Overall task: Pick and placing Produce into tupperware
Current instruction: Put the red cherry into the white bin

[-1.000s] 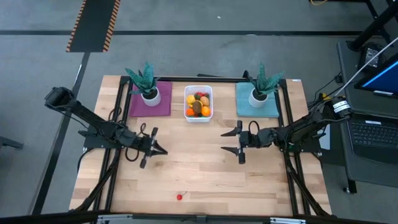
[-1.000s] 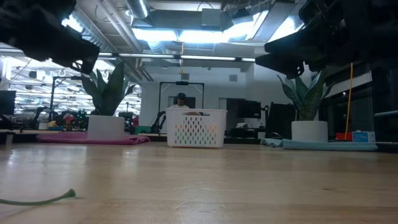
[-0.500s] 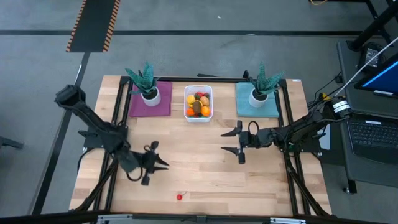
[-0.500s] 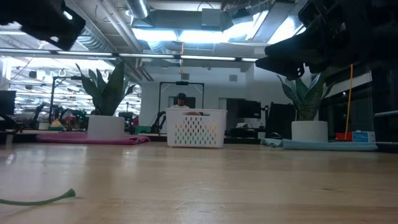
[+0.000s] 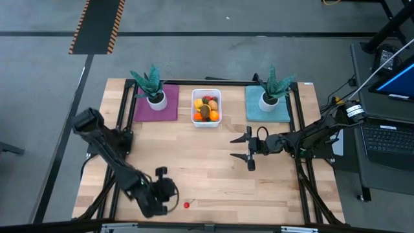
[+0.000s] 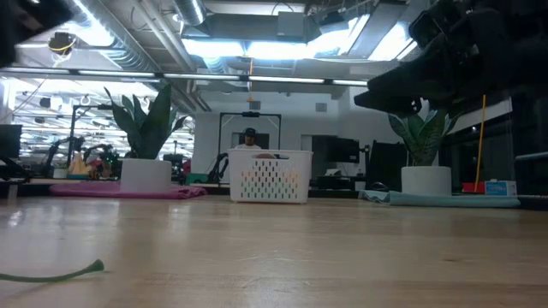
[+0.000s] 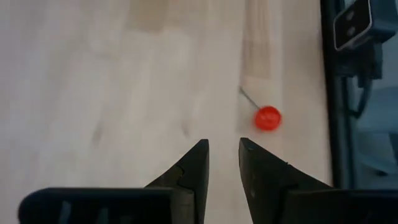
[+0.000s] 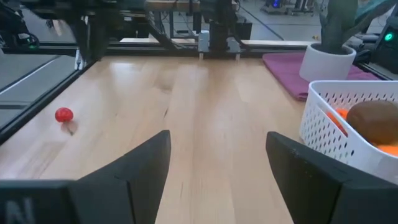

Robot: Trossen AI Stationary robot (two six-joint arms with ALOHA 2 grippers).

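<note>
A red cherry (image 5: 186, 205) with a thin stalk lies on the bare wood close to the table's near edge; it also shows in the left wrist view (image 7: 268, 117) and the right wrist view (image 8: 64, 114). My left gripper (image 5: 163, 192) hangs over the table just left of the cherry, pointing down, its fingers (image 7: 222, 144) a narrow gap apart and holding nothing. The white tub (image 5: 206, 107) stands at the far middle, filled with small fruits (image 8: 373, 121). My right gripper (image 5: 246, 147) waits right of centre, wide open (image 8: 217, 149) and empty.
Two teal spiky plants in white pots stand on a purple mat (image 5: 156, 107) and a teal mat (image 5: 267, 107) on either side of the tub. A small camera box (image 7: 356, 23) sits at the near edge beside the cherry. Bare wood lies between the grippers.
My left arm has swung from the table's left middle toward the near edge and tipped its gripper downward, ending close beside the cherry. The cherry, the tub and my right arm have stayed where they were.
</note>
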